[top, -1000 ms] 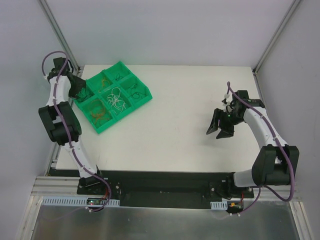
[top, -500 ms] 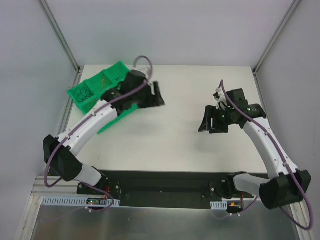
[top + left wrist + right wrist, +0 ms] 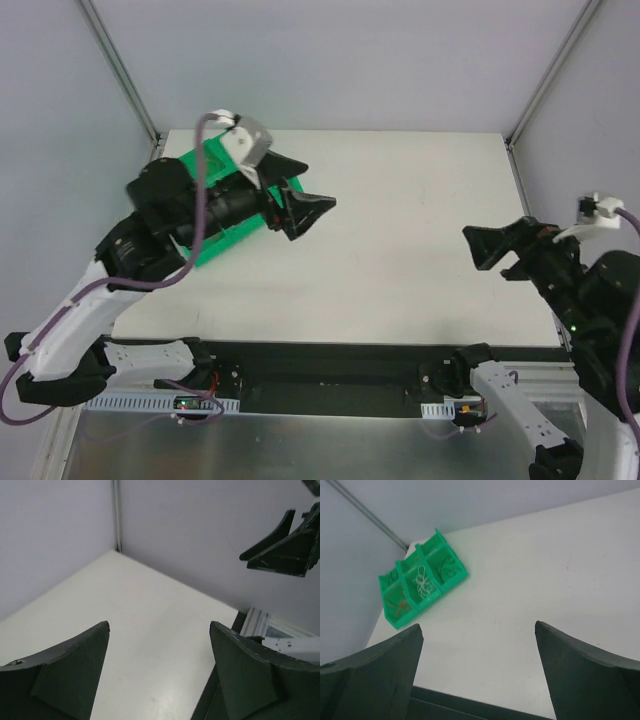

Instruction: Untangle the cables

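The cables lie in the compartments of a green tray at the table's back left. In the right wrist view I see a white clump, an orange clump and thin black wires. In the top view the tray is mostly hidden behind my raised left arm. My left gripper is open and empty, held high and pointing right past the tray; its wrist view shows bare table. My right gripper is open and empty, raised at the near right.
The white table has grey walls with metal corner posts around it. A black strip and rail run along the near edge. My right gripper also shows in the left wrist view, in the air.
My left arm has swung from the tray's left side over the tray and risen high. My right arm has lifted. Both grippers stay open.
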`<action>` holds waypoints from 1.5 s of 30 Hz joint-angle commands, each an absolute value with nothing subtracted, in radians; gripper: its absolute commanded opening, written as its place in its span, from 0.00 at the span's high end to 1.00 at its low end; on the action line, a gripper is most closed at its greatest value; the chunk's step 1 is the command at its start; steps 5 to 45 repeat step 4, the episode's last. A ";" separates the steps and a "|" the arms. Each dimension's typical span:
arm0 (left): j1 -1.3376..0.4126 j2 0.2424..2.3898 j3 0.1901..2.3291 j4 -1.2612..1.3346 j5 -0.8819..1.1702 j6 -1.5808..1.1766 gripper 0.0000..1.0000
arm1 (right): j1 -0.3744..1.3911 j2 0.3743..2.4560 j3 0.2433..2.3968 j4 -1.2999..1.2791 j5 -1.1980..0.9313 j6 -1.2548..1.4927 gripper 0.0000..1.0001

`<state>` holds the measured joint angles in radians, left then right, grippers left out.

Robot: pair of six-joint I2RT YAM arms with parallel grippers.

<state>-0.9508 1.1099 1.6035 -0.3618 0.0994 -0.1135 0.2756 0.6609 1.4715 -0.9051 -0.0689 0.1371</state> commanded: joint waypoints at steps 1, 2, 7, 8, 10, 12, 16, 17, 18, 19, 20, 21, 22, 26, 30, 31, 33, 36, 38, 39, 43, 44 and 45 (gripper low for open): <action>-0.951 1.059 1.652 -0.272 0.048 0.017 0.19 | 0.279 0.669 1.526 -0.928 0.106 0.221 0.04; -0.951 1.051 1.651 -0.268 0.048 0.018 0.19 | 0.278 0.679 1.545 -0.946 0.126 0.238 0.04; -0.951 1.026 1.634 -0.267 0.046 0.017 0.20 | 0.279 0.678 1.558 -0.956 0.140 0.232 0.04; -0.951 1.026 1.634 -0.267 0.046 0.017 0.20 | 0.279 0.678 1.558 -0.956 0.140 0.232 0.04; -0.951 1.026 1.634 -0.267 0.046 0.017 0.20 | 0.279 0.678 1.558 -0.956 0.140 0.232 0.04; -0.951 1.026 1.634 -0.267 0.046 0.017 0.20 | 0.279 0.678 1.558 -0.956 0.140 0.232 0.04; -0.951 1.026 1.634 -0.267 0.046 0.017 0.20 | 0.279 0.678 1.558 -0.956 0.140 0.232 0.04; -0.951 1.026 1.634 -0.267 0.046 0.017 0.20 | 0.279 0.678 1.558 -0.956 0.140 0.232 0.04; -0.951 1.026 1.634 -0.267 0.046 0.017 0.20 | 0.279 0.678 1.558 -0.956 0.140 0.232 0.04; -0.951 1.026 1.634 -0.267 0.046 0.017 0.20 | 0.279 0.678 1.558 -0.956 0.140 0.232 0.04; -0.951 1.026 1.634 -0.267 0.046 0.017 0.20 | 0.279 0.678 1.558 -0.956 0.140 0.232 0.04; -0.951 1.026 1.634 -0.267 0.046 0.017 0.20 | 0.279 0.678 1.558 -0.956 0.140 0.232 0.04; -0.951 1.026 1.634 -0.267 0.046 0.017 0.20 | 0.279 0.678 1.558 -0.956 0.140 0.232 0.04; -0.951 1.026 1.634 -0.267 0.046 0.017 0.20 | 0.279 0.678 1.558 -0.956 0.140 0.232 0.04; -0.951 1.026 1.634 -0.267 0.046 0.017 0.20 | 0.279 0.678 1.558 -0.956 0.140 0.232 0.04; -0.951 1.026 1.634 -0.267 0.046 0.017 0.20 | 0.279 0.678 1.558 -0.956 0.140 0.232 0.04; -0.951 1.026 1.634 -0.267 0.046 0.017 0.20 | 0.279 0.678 1.558 -0.956 0.140 0.232 0.04; -0.951 1.026 1.634 -0.267 0.046 0.017 0.20 | 0.279 0.678 1.558 -0.956 0.140 0.232 0.04; -0.951 1.026 1.634 -0.267 0.046 0.017 0.20 | 0.279 0.678 1.558 -0.956 0.140 0.232 0.04; -0.951 1.026 1.634 -0.267 0.046 0.017 0.20 | 0.279 0.678 1.558 -0.956 0.140 0.232 0.04; -0.951 1.026 1.634 -0.267 0.046 0.017 0.20 | 0.279 0.678 1.558 -0.956 0.140 0.232 0.04; -0.951 1.026 1.634 -0.267 0.046 0.017 0.20 | 0.279 0.678 1.558 -0.956 0.140 0.232 0.04; -0.951 1.026 1.634 -0.267 0.046 0.017 0.20 | 0.279 0.678 1.558 -0.956 0.140 0.232 0.04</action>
